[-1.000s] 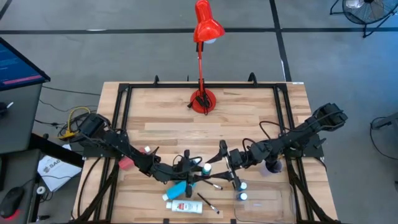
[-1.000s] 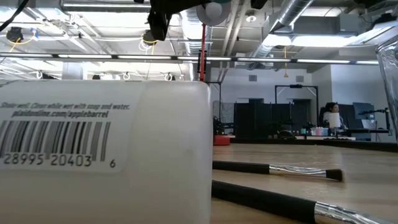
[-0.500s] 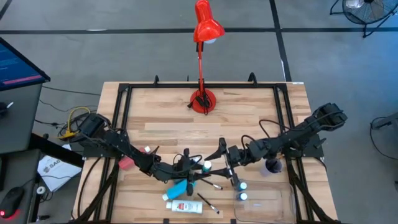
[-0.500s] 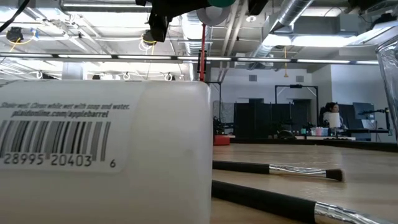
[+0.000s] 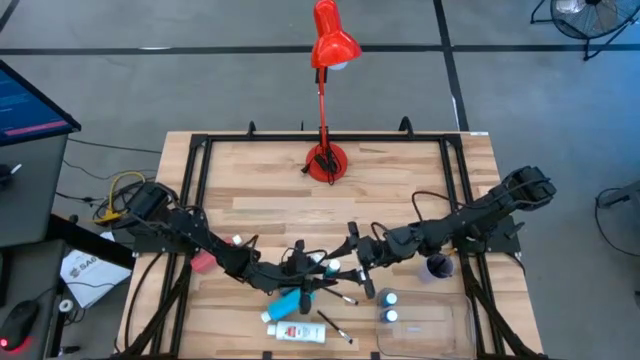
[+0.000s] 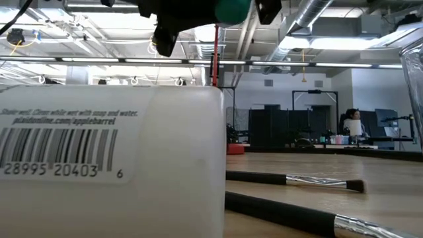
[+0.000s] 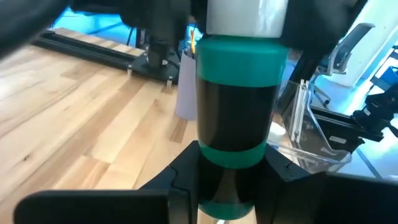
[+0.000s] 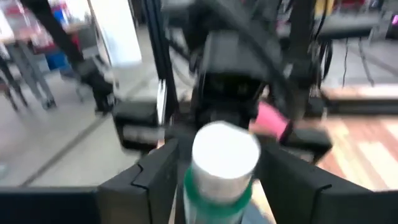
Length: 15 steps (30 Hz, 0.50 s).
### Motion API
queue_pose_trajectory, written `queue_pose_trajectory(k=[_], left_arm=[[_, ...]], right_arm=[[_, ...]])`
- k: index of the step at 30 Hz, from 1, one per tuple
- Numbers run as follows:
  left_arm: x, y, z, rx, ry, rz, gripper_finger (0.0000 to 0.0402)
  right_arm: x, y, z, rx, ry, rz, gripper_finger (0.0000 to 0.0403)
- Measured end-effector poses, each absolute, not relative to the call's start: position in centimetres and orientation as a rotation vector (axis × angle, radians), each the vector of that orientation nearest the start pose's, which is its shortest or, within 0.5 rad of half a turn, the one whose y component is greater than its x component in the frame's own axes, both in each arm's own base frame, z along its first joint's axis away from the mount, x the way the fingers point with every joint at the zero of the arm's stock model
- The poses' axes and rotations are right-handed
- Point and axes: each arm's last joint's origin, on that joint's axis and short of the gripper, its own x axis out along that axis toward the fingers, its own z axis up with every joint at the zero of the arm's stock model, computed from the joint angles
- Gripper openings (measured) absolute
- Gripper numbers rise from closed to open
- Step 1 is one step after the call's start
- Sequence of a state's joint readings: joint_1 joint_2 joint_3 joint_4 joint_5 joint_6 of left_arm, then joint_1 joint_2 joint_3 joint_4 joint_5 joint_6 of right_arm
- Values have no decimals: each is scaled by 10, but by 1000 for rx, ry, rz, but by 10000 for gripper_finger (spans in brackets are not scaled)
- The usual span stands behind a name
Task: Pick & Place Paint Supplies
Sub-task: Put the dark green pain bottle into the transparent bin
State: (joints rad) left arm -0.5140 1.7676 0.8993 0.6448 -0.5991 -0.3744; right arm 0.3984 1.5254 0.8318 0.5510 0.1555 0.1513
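Since the earlier frame the right gripper (image 5: 348,263) is sliding leftward across the table toward the left arm, away from the two white-capped bottles (image 5: 388,306) it was hanging over, and the teal bottle (image 6: 232,8) is showing more fully at the top of the low view. At this moment the left gripper (image 5: 318,270) is clamping the teal bottle (image 7: 239,102) by its lower body, holding it upright above the table with its white cap (image 7: 246,15) up. The right gripper (image 8: 217,186) is straddling the same bottle (image 8: 221,168), one finger (image 8: 152,171) on each side; whether those fingers are pressing on it cannot be told. Both grippers are meeting near the table's front centre. Below them a blue bottle (image 5: 287,302) and a white tube (image 5: 297,331) are lying flat, with thin brushes (image 5: 337,330) beside them. The two white-capped bottles are standing at the clear tray (image 5: 440,322), near the lilac cup (image 5: 438,268). The red lamp (image 5: 326,160) is standing at the far edge. In the low view a white container (image 6: 112,162) is filling the foreground, with two brushes (image 6: 294,180) lying behind it.
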Motion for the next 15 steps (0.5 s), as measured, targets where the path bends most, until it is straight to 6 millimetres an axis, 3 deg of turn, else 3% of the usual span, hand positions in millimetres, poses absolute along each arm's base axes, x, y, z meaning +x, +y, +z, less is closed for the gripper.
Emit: queue_pose_trajectory(k=[7, 15], left_arm=[[325, -165, 192, -266, 190, 121, 67], [325, -166, 191, -271, 199, 100, 67]], right_arm=[[310, 128, 247, 51, 408, 215, 174], [307, 134, 253, 28, 378, 240, 178]])
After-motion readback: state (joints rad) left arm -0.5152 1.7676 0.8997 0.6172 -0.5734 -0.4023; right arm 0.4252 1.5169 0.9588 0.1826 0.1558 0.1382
